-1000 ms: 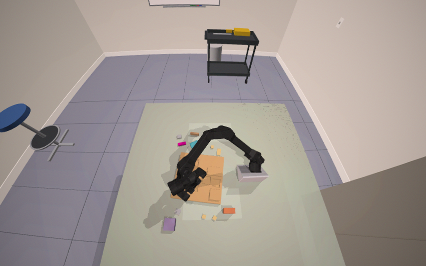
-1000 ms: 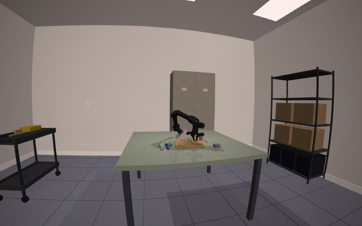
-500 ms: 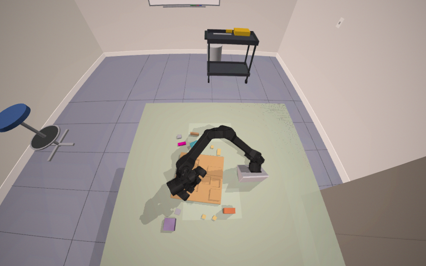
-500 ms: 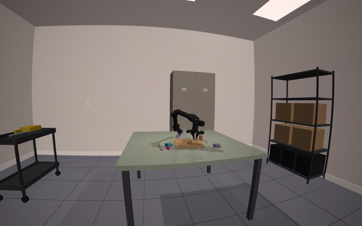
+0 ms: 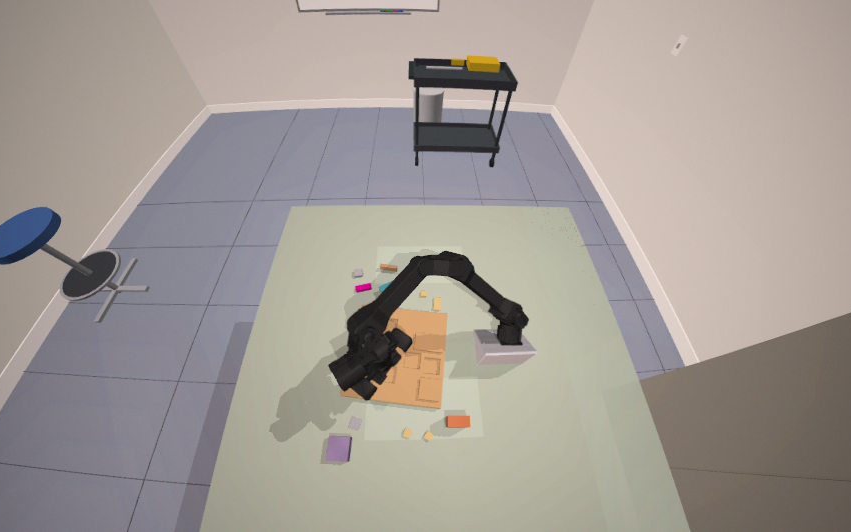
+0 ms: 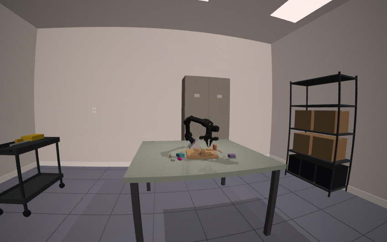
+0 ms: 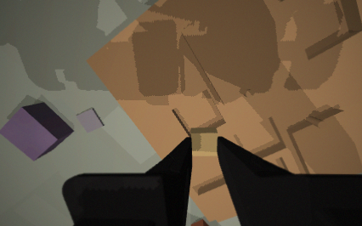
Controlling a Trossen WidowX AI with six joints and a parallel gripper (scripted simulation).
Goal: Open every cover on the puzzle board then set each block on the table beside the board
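My gripper (image 7: 203,142) (image 6: 208,146) is shut on a small pale yellow block (image 7: 205,146), held above the orange puzzle board (image 5: 392,396) (image 6: 202,156) (image 7: 150,123). In the top view the arm hides the fingers and the board's left part. The board shows several recesses and raised edges; shadow makes the covers' positions hard to tell. On the table beyond its far side lie a small yellow block (image 5: 423,293) and a longer yellow one (image 5: 436,304). Two more yellow blocks (image 5: 406,433) (image 5: 428,436) lie off its near side.
A purple block (image 5: 338,448) (image 6: 231,155) (image 7: 31,132) and a flat grey tile (image 5: 354,422) (image 7: 90,120) lie near the board's near-left corner. An orange-red block (image 5: 458,421) (image 6: 214,147) stands near right. Magenta (image 5: 362,287) (image 6: 179,158) and teal (image 6: 180,155) pieces lie beyond the board.
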